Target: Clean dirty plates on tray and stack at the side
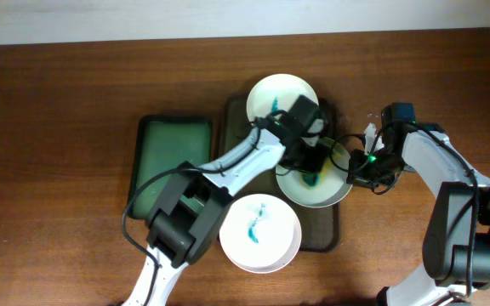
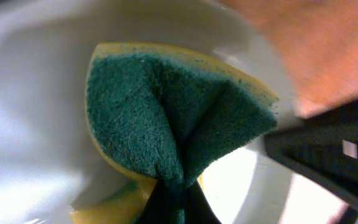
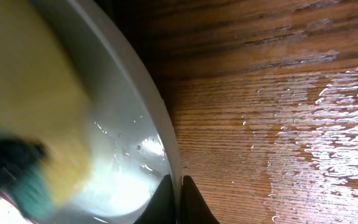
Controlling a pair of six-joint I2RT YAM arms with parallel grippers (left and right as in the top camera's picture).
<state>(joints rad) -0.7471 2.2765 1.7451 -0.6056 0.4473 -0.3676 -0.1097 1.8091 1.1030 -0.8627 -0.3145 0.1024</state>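
Note:
Three white plates lie around a dark tray point(image 1: 228, 119). The back plate point(image 1: 270, 93) and the front plate point(image 1: 270, 242) carry teal smears. My right gripper point(image 1: 353, 167) is shut on the rim of the middle plate point(image 1: 326, 194), seen pinched in the right wrist view point(image 3: 178, 199). My left gripper point(image 1: 311, 157) is shut on a green and yellow sponge point(image 2: 173, 118) and presses it onto the inside of that plate point(image 2: 30, 124). The sponge shows blurred in the right wrist view point(image 3: 30, 112).
A green tray point(image 1: 164, 153) lies left of the dark tray. Wet streaks cover the wooden table point(image 3: 328, 124) right of the held plate. The left arm reaches across both trays.

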